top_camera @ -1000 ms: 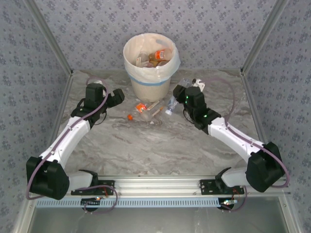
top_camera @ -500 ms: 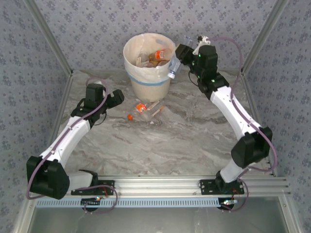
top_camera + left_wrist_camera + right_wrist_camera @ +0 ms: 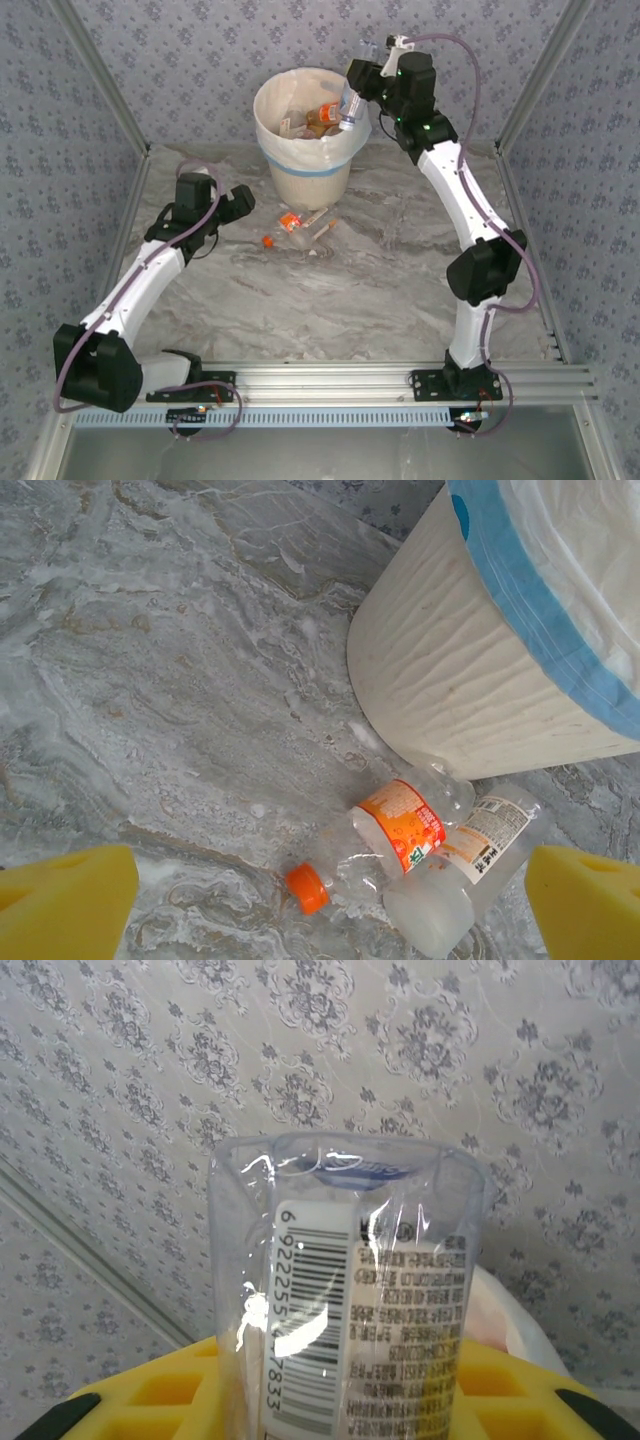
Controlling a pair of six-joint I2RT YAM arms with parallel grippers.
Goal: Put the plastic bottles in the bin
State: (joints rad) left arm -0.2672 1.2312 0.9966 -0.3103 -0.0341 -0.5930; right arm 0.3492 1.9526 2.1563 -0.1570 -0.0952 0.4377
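Right gripper (image 3: 356, 88), from the top camera, is clamped on a clear bottle (image 3: 349, 102), which we see held high over the right side of the bin's rim, hanging steeply. The bin (image 3: 308, 172) is a round, tapered cream bucket with a pale blue band and a crinkled translucent bag folded over its lip. Several discarded bottles (image 3: 325, 114) lie inside it, one with an orange label. Left gripper (image 3: 240, 203) sits low over the grey-veined marble table (image 3: 380, 290), left of the bin, its jaws spread wide with nothing between them. Near the bin's foot lie an orange-labelled bottle (image 3: 292, 221) and a second bottle (image 3: 320, 226).

From the left wrist we get detail the overhead view lacks. The yellow foam pads (image 3: 62, 905) stand far apart at the lower corners. The bin's wall is faintly rippled. The orange-labelled bottle is crumpled clear plastic with an orange cap (image 3: 308, 888). The second bottle has a milky body and a white printed label, and it lies touching the first, just beside the bin's base.

From the right wrist we see the clear bottle close up. Its walls are thin and glossy, its shoulders rounded and squarish, and it carries a white label with a barcode and fine print. It is seated between the yellow fingers (image 3: 180, 1390), which have recessed pockets. Grey floral wallpaper (image 3: 120, 1080) fills the background.
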